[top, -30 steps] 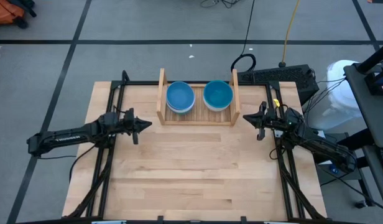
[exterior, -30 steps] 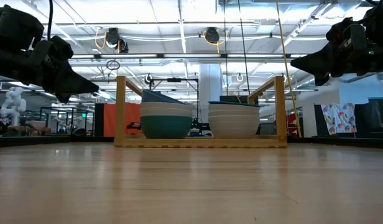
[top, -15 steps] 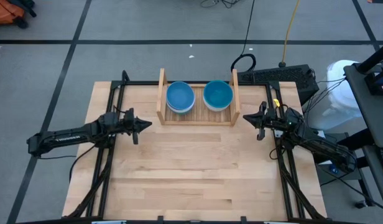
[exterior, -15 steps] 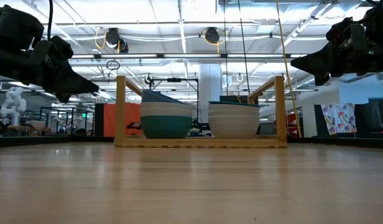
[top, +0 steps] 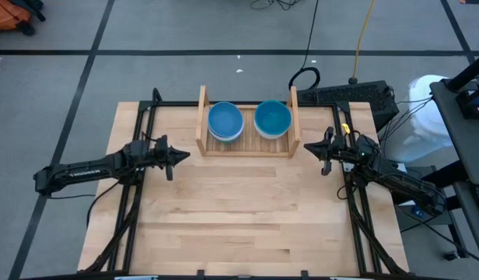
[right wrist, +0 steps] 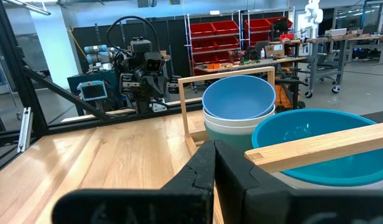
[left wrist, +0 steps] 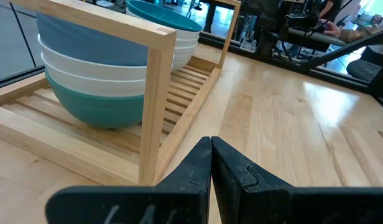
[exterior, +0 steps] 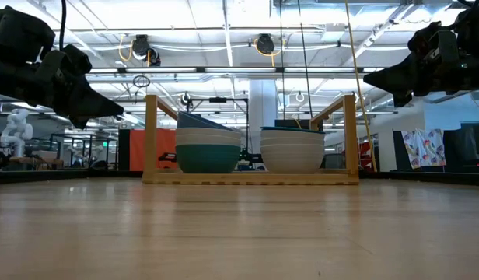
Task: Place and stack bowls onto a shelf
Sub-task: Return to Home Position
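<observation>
The light-wood shelf (top: pixel 247 144) stands at the table's far middle and holds two stacks of bowls on its slatted base. The left stack (top: pixel 225 122) has a blue bowl on top, white bowls under it and a teal one at the bottom (exterior: pixel 207 158). The right stack (top: pixel 272 118) has a blue-teal bowl over white ones (exterior: pixel 292 155). My left gripper (top: pixel 185 155) hovers shut, left of the shelf and slightly nearer. My right gripper (top: pixel 308 148) hovers shut, just right of the shelf's right board. Both are above the tabletop and touch nothing.
The bare wooden tabletop (top: pixel 247 210) spreads wide in front of the shelf. Black frame rails (top: pixel 138 194) run along the table's left and right sides. A black box and cables (top: pixel 348 95) sit beyond the far right corner. In the right wrist view the other arm (right wrist: pixel 145 74) shows across the table.
</observation>
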